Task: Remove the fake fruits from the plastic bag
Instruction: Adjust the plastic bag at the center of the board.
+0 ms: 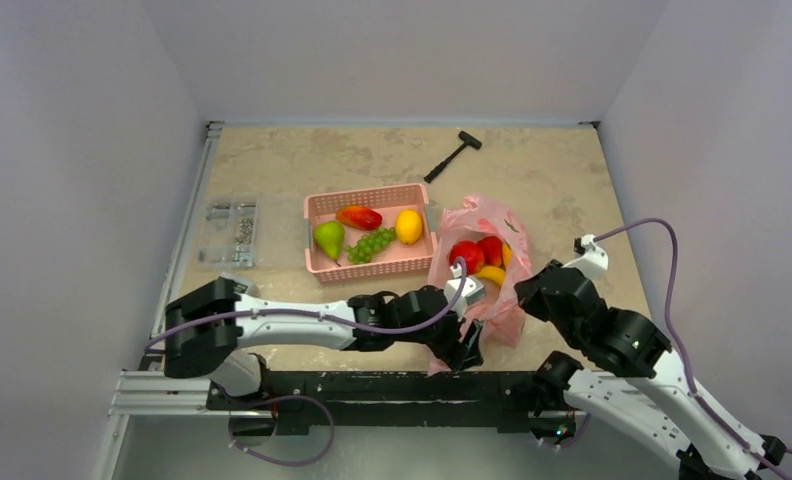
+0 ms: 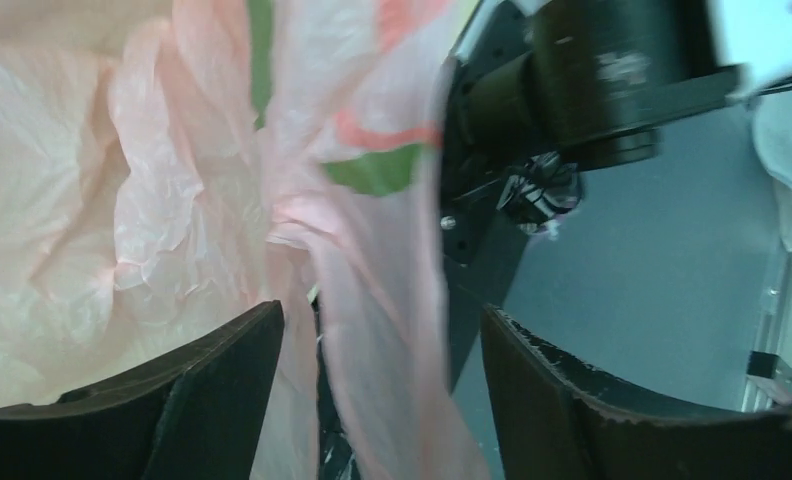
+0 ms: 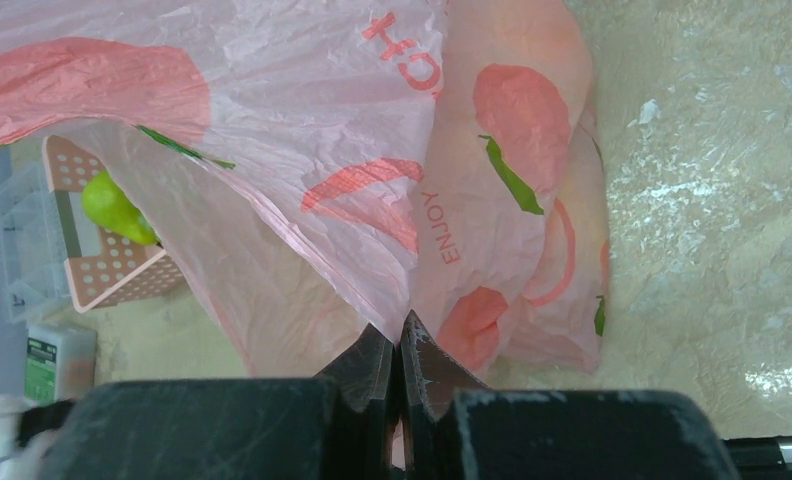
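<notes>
At plastic bag [image 1: 480, 214], left gripper [image 2: 380, 315] agape

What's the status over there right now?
Right gripper shut on plastic bag. Left gripper open, bag film between its jaws. Red apple and banana inside bag. Nothing blocking them.

Left gripper [image 2: 380, 318] spread wide; plastic bag [image 2: 172, 220] fold hangs between jaws; black right arm [image 2: 592, 80] behind.
</notes>
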